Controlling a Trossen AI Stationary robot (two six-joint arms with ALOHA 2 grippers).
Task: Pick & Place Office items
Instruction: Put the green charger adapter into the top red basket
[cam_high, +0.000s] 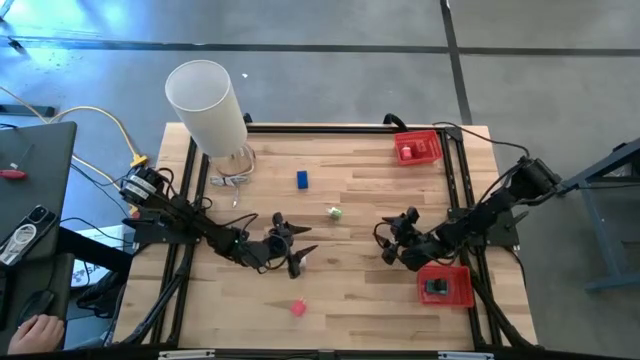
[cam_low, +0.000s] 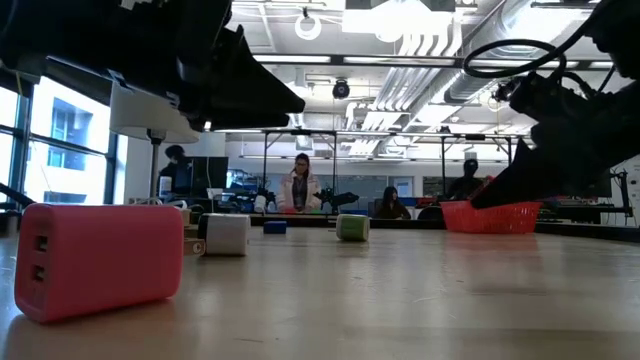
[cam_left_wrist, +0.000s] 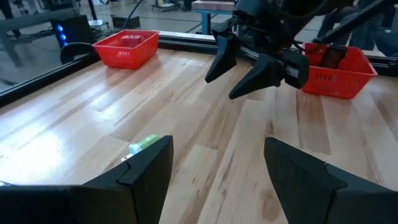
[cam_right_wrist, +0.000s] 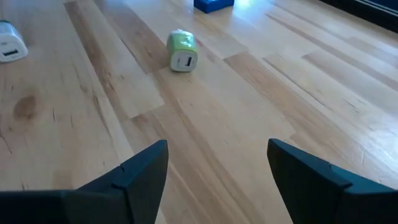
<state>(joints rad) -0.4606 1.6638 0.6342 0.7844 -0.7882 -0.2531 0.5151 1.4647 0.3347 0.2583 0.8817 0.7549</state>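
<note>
Right gripper (cam_right_wrist: 214, 180) wide apart, empty, facing green block (cam_right_wrist: 182, 51) to grab it; left gripper (cam_left_wrist: 217, 174) apart too, empty, waiting by table (cam_high: 360, 290) middle

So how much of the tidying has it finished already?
Some looks done: the near red tray holds a dark item, the far red tray something too. Nothing is in hand: the left gripper and right gripper hang open, empty. Left loose: blue block, green charger, pink charger, white charger.
</note>
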